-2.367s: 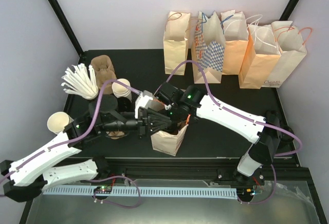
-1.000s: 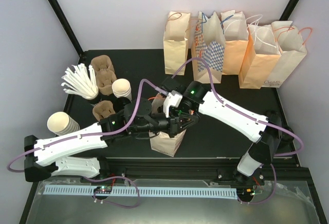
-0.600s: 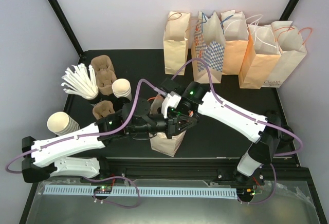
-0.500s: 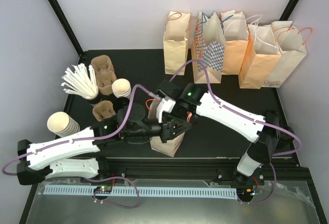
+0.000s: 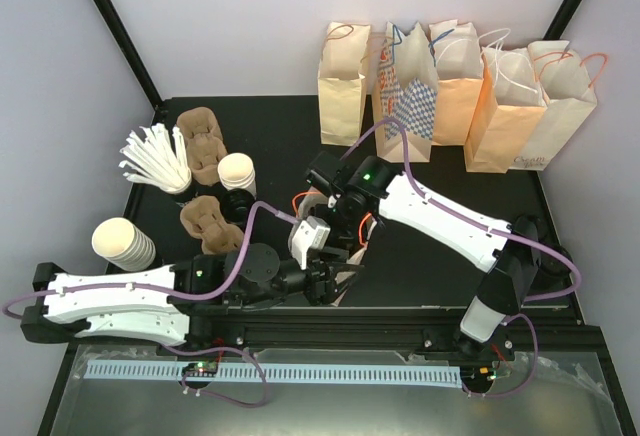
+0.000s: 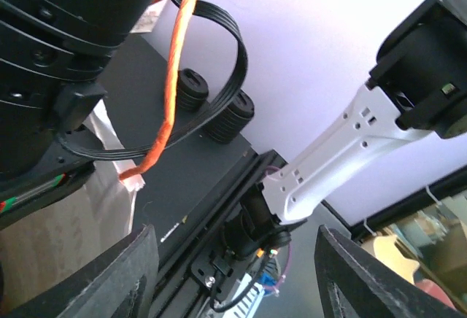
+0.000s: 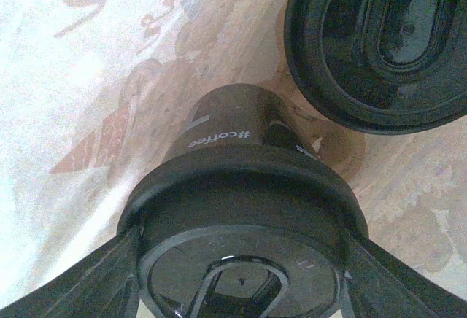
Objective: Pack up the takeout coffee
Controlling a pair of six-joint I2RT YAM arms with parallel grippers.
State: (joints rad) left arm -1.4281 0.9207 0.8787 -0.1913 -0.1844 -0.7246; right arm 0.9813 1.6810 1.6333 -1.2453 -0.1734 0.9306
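Sitting inside the paper bag [image 7: 87, 77], a black-lidded coffee cup [image 7: 241, 208] fills the right gripper's [image 7: 237, 260] spread fingers (left gripper [image 6: 233, 260] spread, empty).

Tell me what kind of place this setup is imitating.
Probably a mock café takeout-packing station on a black lab table: a row of handled paper carrier bags, brown moulded-pulp cup carriers, stacked cream paper cups, and white paper-wrapped straws.

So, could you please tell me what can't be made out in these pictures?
- Right wrist view: whether the right hand touches the lidded cup; its lid hides the contact.
- Right wrist view: second lid, cut off by the top edge.
- Top view: inside of the bag, hidden by both arms.
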